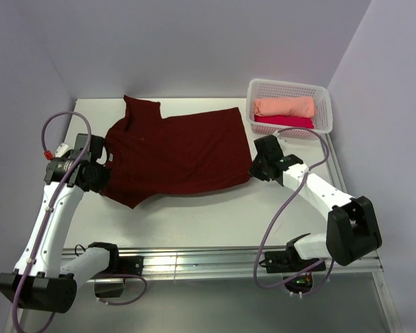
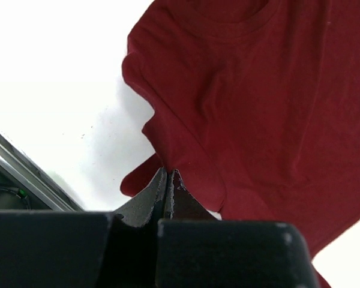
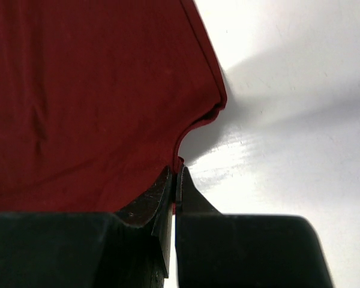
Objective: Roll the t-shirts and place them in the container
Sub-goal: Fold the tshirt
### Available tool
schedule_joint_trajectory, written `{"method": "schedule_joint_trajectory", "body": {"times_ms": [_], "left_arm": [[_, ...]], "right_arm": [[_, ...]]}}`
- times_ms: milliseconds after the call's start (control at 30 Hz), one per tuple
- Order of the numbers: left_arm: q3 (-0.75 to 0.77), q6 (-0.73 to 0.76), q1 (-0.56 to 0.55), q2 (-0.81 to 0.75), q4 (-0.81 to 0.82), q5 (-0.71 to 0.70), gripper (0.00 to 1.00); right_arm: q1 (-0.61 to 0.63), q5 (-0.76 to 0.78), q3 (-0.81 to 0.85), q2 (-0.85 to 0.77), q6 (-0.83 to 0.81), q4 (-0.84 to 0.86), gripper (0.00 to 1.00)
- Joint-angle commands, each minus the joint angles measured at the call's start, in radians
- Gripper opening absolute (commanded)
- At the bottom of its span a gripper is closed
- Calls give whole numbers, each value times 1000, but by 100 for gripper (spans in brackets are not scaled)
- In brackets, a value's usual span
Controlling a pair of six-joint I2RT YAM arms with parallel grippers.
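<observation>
A dark maroon t-shirt (image 1: 173, 149) lies spread on the white table (image 1: 215, 215), collar to the left, hem to the right. My left gripper (image 1: 104, 173) is shut on a fold of cloth near the near sleeve (image 2: 168, 171). My right gripper (image 1: 253, 168) is shut on the hem's near corner (image 3: 179, 165), and the edge curls up there. Rolled peach (image 1: 284, 106) and crimson-pink (image 1: 284, 122) t-shirts lie in the basket.
A white mesh basket (image 1: 322, 97) stands at the back right corner. A metal rail (image 1: 215, 262) runs along the table's near edge. Lilac walls close the back and both sides.
</observation>
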Motion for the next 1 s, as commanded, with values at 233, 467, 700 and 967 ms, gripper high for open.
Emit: {"method": "schedule_joint_trajectory", "body": {"times_ms": [233, 467, 700, 967], "left_arm": [[54, 64, 37, 131, 131, -5, 0], [113, 96, 53, 237, 169, -8, 0], [154, 127, 54, 321, 206, -9, 1], [211, 168, 57, 405, 233, -11, 0]], "right_arm": [[-40, 42, 151, 109, -41, -23, 0], [-63, 39, 198, 185, -53, -15, 0], [-83, 33, 246, 247, -49, -15, 0], [-92, 36, 303, 301, -41, -27, 0]]}}
